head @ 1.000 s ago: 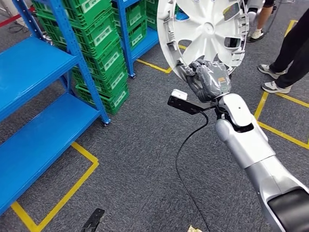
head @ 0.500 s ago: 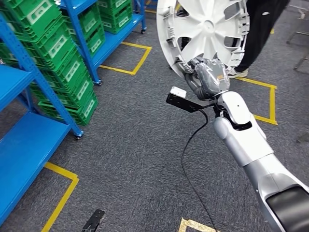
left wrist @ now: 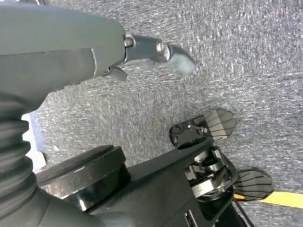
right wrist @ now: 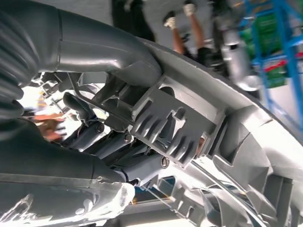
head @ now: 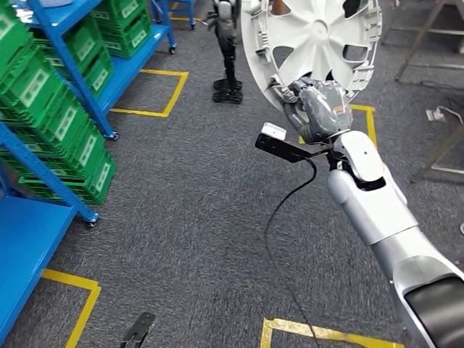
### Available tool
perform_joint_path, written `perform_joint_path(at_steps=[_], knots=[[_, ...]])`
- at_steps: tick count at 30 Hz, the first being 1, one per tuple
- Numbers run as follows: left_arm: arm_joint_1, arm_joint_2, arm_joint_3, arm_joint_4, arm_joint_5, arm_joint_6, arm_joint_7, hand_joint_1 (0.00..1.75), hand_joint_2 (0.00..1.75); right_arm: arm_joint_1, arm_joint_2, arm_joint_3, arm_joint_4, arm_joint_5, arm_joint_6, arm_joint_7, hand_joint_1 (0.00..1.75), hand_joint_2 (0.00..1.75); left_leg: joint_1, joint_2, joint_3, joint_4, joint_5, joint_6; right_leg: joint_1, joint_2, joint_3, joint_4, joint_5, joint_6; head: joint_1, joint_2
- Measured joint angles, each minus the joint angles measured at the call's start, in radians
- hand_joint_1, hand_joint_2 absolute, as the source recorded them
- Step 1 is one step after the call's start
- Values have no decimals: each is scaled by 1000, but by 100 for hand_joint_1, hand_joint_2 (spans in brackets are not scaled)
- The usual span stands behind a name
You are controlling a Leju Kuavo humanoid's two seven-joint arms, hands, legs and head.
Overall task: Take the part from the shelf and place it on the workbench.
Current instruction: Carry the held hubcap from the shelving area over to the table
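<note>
Shelves (head: 82, 87) slid leftward as camera turned, right hand (head: 320, 109) fingers (right wrist: 107, 47) clamping hubcap (head: 312, 36) rim, left probably empty

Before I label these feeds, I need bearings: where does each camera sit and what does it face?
Head view: high on the body, facing forward and down at carpet and blue shelves; right arm lifts the hubcap.
Left wrist view: behind the left hand, facing carpet.
Right wrist view: behind the right hand, facing the hubcap's rim.
Shared: head and right wrist views both show hubcap and right hand.

Grey carpet floor (head: 191, 217) with yellow tape lines (head: 82, 304)
</note>
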State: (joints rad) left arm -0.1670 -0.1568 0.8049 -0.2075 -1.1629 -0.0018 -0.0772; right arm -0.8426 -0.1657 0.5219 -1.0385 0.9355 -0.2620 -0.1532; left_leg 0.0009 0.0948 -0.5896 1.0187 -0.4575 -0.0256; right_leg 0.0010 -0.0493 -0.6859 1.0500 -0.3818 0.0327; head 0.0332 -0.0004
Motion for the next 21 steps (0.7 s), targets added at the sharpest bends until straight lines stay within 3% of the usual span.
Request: perform_joint_path(at_steps=[1, 3, 5, 6, 7, 8, 10, 12, 14, 15, 16, 18, 20, 21], knots=[[0, 0, 0, 0, 0, 0, 0, 0, 175, 1, -2, -2, 0, 0, 0, 1, 175, 175, 2, 0, 1, 2, -6, -4, -1, 13, -1, -1, 2, -7, -1, 0], [-1, -1, 0, 0, 0, 0, 0, 0, 175, 1, -5, -7, -1, 1, -1, 4, 175, 175, 6, -33, -20, 52, -41, -11, -5, 37, 0, -4, 5, -20, -3, 0], [1, 0, 0, 0, 0, 0, 0, 0, 175, 2, -5, -9, -2, 3, -1, 6, 175, 175, 7, -75, -85, 180, -100, -12, -7, 62, 0, -5, 5, -26, -6, 0], [2, 0, 0, 0, 0, 0, 0, 0, 175, 4, -5, -10, -2, 4, 0, 6, 175, 175, 6, -84, -121, 244, -120, -11, -7, 77, 0, -5, 5, -27, -7, 0], [4, 0, 0, 0, 0, 0, 0, 0, 175, 5, -5, -10, -2, 5, 0, 7, 175, 175, 6, -86, -147, 283, -124, -10, -7, 92, 0, -5, 5, -27, -8, 0], [5, 0, 0, 0, 0, 0, 0, 0, 175, 5, -5, -10, -2, 6, 0, 7, 175, 175, 6, -88, -155, 285, -107, -8, -7, 107, 1, -5, 5, -27, -8, 0], [5, 0, 0, 0, 0, 0, -1, 0, 175, 5, -5, -10, -2, 7, 1, 8, 175, 175, 8, -104, -119, 188, -34, -3, -9, 135, 3, -5, 5, -25, -8, 0], [4, 0, 0, 0, 0, 0, -3, 0, 175, 3, -6, -12, -4, 8, 1, 11, 175, 175, 11, -144, -65, 66, 21, 1, -9, 160, 0, -2, 5, -17, -8, 0], [5, 2, 0, 0, 0, 1, -4, 0, 175, 2, -9, -13, -7, 10, 2, 13, 175, 175, 11, -163, -43, 16, 27, 4, -11, 181, -6, -3, 9, -4, -9, 0], [5, 2, 0, 0, 0, 1, -4, 0, 175, 3, -13, -15, -8, 10, 2, 14, 175, 175, 11, -154, -41, 12, 26, 8, -14, 191, -8, -7, 12, 3, -9, 0], [4, 2, 0, 0, 0, 1, -5, 0, 175, 4, -18, -17, -9, 11, 2, 14, 175, 175, 11, -145, -39, 10, 28, 14, -15, 188, -11, -8, 13, 9, -9, 0], [4, 1, 0, 0, 0, 1, -6, 0, 175, 5, -25, -19, -11, 11, 2, 14, 175, 175, 12, -124, -36, 4, 32, 27, -12, 141, -32, 29, -12, 18, -2, 0], [8, 1, 0, 0, 0, 1, -7, 0, 175, 6, -27, -19, -12, 12, 3, 14, 175, 175, 9, -104, -34, 3, 31, 35, -9, 80, -86, 148, -73, 24, 4, 0], [10, 1, 0, 0, 0, 1, -7, 0, 175, 6, -27, -19, -12, 12, 3, 14, 175, 175, 8, -93, -33, 3, 30, 36, -10, 65, -118, 217, -102, 26, 4, 0]])
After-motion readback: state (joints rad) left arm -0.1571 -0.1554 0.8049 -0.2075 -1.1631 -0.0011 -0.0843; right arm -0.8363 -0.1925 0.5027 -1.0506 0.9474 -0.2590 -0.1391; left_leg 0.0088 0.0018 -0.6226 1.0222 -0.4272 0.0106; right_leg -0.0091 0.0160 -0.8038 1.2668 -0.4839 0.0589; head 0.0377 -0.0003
